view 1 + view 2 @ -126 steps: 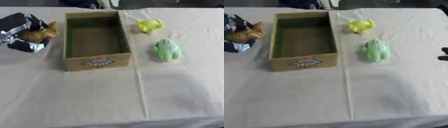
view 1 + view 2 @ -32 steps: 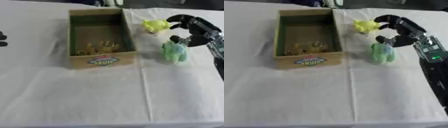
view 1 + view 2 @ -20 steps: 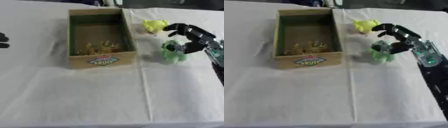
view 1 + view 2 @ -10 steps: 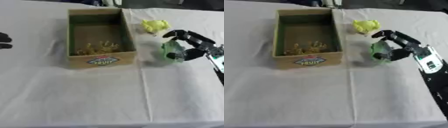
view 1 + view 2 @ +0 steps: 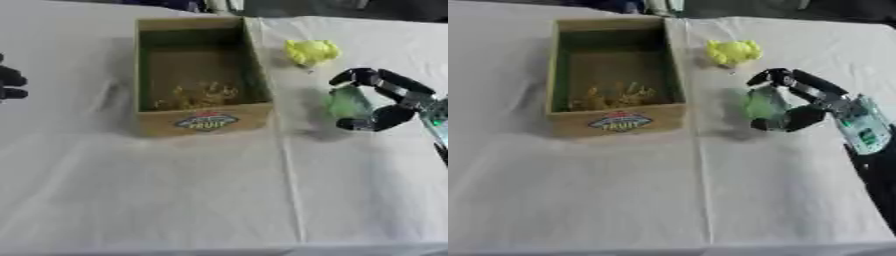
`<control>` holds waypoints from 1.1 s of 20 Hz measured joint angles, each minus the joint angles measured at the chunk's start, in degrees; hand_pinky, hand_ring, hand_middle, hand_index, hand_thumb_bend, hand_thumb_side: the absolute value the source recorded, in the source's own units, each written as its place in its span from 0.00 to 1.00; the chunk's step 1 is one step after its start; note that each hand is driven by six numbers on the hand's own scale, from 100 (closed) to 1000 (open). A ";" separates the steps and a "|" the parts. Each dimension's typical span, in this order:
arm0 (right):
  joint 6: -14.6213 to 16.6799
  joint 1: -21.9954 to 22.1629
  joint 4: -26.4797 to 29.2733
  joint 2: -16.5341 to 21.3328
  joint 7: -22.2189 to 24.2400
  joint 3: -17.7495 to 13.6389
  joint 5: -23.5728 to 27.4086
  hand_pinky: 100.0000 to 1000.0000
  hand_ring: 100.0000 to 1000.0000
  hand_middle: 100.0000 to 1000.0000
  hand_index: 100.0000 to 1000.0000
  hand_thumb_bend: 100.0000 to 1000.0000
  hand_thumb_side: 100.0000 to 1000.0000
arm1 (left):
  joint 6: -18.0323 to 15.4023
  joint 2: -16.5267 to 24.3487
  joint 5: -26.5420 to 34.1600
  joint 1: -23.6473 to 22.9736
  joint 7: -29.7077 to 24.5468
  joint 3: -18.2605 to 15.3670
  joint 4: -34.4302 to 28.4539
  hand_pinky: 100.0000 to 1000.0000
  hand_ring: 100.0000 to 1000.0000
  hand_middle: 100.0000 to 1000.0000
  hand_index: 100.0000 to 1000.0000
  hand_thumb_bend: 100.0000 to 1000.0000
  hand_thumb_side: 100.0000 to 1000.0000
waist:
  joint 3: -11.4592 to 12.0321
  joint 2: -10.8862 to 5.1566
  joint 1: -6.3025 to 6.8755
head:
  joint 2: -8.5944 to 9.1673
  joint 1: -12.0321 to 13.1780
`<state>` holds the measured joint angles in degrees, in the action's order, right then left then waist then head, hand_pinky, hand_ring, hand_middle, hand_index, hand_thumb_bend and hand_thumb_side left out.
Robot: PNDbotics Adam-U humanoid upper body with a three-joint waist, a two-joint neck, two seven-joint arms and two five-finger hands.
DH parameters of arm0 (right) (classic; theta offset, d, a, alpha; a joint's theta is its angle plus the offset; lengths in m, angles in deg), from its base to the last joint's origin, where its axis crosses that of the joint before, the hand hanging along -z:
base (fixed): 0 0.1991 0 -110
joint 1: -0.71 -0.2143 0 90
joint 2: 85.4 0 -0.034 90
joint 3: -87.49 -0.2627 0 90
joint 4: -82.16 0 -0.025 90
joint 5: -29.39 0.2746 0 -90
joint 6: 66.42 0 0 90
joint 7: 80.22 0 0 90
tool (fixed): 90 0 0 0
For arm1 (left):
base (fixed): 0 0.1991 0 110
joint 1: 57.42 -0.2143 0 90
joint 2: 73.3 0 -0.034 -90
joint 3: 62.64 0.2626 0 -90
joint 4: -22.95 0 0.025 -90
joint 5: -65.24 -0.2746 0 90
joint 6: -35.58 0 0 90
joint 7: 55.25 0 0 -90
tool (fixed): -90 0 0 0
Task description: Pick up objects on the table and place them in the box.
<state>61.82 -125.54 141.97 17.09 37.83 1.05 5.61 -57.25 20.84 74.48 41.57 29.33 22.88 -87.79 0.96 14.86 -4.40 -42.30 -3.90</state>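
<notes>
A green toy [image 5: 761, 106] lies on the white tablecloth, right of the cardboard box [image 5: 618, 121]. My right hand [image 5: 811, 102] reaches in from the right, its fingers and thumb curled round the green toy. A yellow toy [image 5: 731, 51] sits on the cloth behind them, near the box's far right corner. Inside the box lies a brownish-orange toy [image 5: 611, 96] at the near end. My left hand [image 5: 9, 84] shows only as dark fingertips at the left edge of the left eye view.
The white cloth [image 5: 667, 190] stretches wide in front of the box, with a fold line running toward me. Dark shapes line the far edge of the table.
My right hand has lowered over the green toy and curled its fingers round it. The box and yellow toy stay put.
</notes>
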 measured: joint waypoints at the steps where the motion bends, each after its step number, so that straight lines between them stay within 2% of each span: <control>1: 0.33 0.02 -0.01 0.01 -0.33 0.00 -0.69 0.68 0.79 0.75 0.82 0.33 0.18 | 0.02 0.00 -0.04 0.00 -0.01 0.00 0.01 0.67 0.68 0.59 0.79 0.00 0.35 | -0.01 0.00 0.00 | 0.00 0.00; 3: 1.04 0.02 -0.04 0.01 -1.04 0.00 -2.12 0.64 0.73 0.70 0.79 0.26 0.04 | 0.06 -0.01 -0.14 -0.01 -0.06 0.00 0.03 0.67 0.68 0.59 0.79 0.00 0.35 | -0.01 0.00 0.00 | 0.00 0.00; 6: 2.26 0.03 -0.17 0.01 -2.26 0.00 -3.88 0.57 0.60 0.62 0.72 0.16 0.06 | 0.10 -0.02 -0.16 -0.02 -0.17 0.00 0.25 0.68 0.68 0.59 0.79 0.00 0.35 | -0.01 0.00 0.00 | 0.00 0.00; 9: 3.76 0.03 -0.38 0.01 -3.76 -0.01 -5.41 0.52 0.53 0.57 0.68 0.08 0.06 | 0.10 -0.04 -0.18 -0.10 -0.34 -0.03 0.36 0.68 0.68 0.59 0.79 0.00 0.35 | -0.01 0.00 0.01 | 0.00 -0.02; 10: 4.31 0.03 -0.38 0.01 -4.31 -0.01 -5.92 0.49 0.48 0.53 0.62 0.01 0.05 | 0.09 -0.05 -0.18 -0.10 -0.37 -0.04 0.37 0.68 0.68 0.59 0.79 0.00 0.35 | -0.01 0.00 0.01 | 0.00 -0.03; 16: 7.81 0.03 -0.38 0.01 -7.81 0.00 -7.56 0.39 0.36 0.37 0.44 0.00 0.03 | 0.06 -0.46 -0.18 -0.20 -0.41 -0.30 0.48 0.68 0.68 0.59 0.79 0.00 0.35 | -0.02 -0.01 0.04 | 0.00 -0.04; 20: 9.56 0.02 -0.16 0.01 -9.56 0.00 -8.06 0.38 0.35 0.35 0.41 0.00 0.03 | -0.02 -0.46 -0.17 -0.34 -0.51 -0.31 0.64 0.69 0.68 0.59 0.79 0.00 0.35 | -0.02 -0.04 0.04 | 0.00 -0.05; 21: 9.89 -0.01 0.10 0.02 -9.89 -0.01 -8.06 0.38 0.35 0.35 0.41 0.00 0.28 | -0.04 -0.46 -0.16 -0.34 -0.53 -0.31 0.64 0.69 0.68 0.59 0.79 0.00 0.35 | -0.01 -0.05 0.04 | 0.00 -0.05; 22: 10.16 -0.03 0.51 0.05 -10.16 -0.02 -7.95 0.38 0.35 0.35 0.41 0.00 0.15 | -0.06 -0.46 -0.15 -0.35 -0.55 -0.31 0.64 0.69 0.68 0.59 0.79 0.00 0.35 | 0.00 -0.06 0.04 | 0.00 -0.05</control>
<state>71.98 -125.58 142.48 17.14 27.66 1.03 -2.34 -57.31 20.39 74.32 41.22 28.78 22.57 -87.15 0.95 14.80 -4.36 -42.30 -3.95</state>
